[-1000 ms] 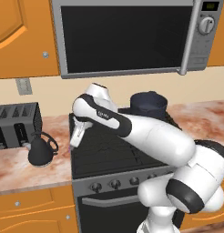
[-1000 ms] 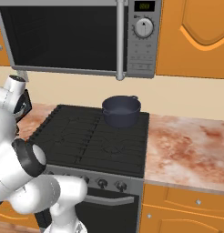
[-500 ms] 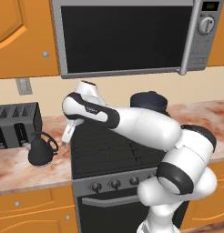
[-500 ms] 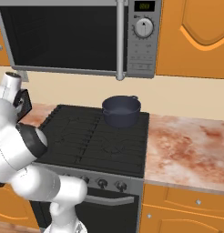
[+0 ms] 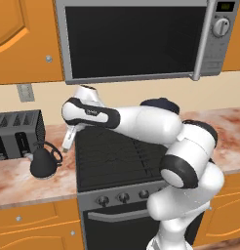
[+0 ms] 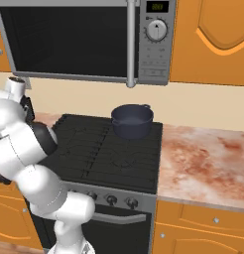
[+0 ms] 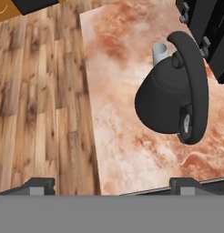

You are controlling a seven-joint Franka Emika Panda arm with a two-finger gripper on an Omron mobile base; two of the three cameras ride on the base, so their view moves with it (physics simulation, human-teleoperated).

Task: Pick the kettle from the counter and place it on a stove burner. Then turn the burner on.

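Note:
The small black kettle stands upright on the pinkish marbled counter, left of the stove. In the hand view the kettle lies right of centre, its loop handle arching over it and its pale spout pointing away. My gripper hangs just above and to the right of the kettle, apart from it. Its fingertips stand wide apart; the gripper is open with bare counter between them. The black stove burner grates carry no kettle.
A dark-blue two-handled pot sits on the back right burner. A black toaster stands close behind the kettle. Silver knobs line the stove front. A microwave hangs above. Wood floor lies beyond the counter edge.
The arm has swung left off the stove's edge. The gripper has moved left over the counter, closer to the kettle. Kettle and pot have not moved.

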